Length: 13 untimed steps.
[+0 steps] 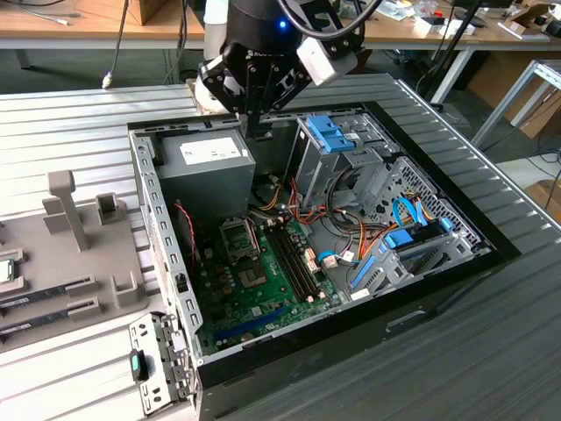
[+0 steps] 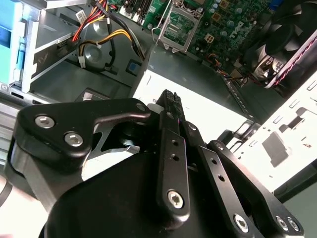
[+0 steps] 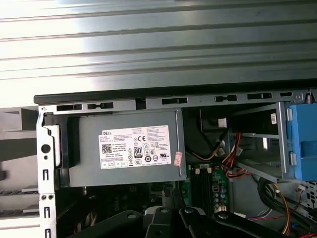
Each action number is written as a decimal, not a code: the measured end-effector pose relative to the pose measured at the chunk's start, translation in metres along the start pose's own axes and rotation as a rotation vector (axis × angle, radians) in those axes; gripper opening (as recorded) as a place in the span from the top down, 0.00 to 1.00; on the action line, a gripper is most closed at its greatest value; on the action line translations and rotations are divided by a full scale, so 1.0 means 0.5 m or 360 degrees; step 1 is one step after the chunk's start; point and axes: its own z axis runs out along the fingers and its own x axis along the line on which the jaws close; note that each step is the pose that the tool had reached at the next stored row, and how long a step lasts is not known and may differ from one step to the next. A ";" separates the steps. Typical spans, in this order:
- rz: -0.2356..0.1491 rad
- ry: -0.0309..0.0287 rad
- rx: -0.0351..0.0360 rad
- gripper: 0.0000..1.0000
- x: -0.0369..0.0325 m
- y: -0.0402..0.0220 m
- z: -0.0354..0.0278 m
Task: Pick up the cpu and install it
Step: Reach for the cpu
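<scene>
The gripper (image 1: 257, 130) hangs over the rear of the open computer case (image 1: 150, 206), just above the grey power supply (image 1: 206, 167); its fingers are drawn together to a narrow tip, with nothing seen between them in the exterior view or the second wrist view. The cpu (image 1: 5, 272) lies on the grey fixture tray (image 1: 83, 263) on the desk (image 1: 70, 123), at the exterior view's left edge, partly cut off and well apart from the gripper. The metal-framed socket (image 1: 238, 237) on the green motherboard (image 1: 272, 294) stands open.

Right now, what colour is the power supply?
The power supply is grey; clearest in the first wrist view.
</scene>
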 end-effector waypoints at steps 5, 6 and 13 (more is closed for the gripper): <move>0.0000 0.00000 0.0000 0.89 0.002 0.000 0.000; 0.0000 0.00000 0.0000 0.89 0.002 0.000 0.000; 0.0000 0.00000 0.0000 0.89 0.007 -0.001 0.000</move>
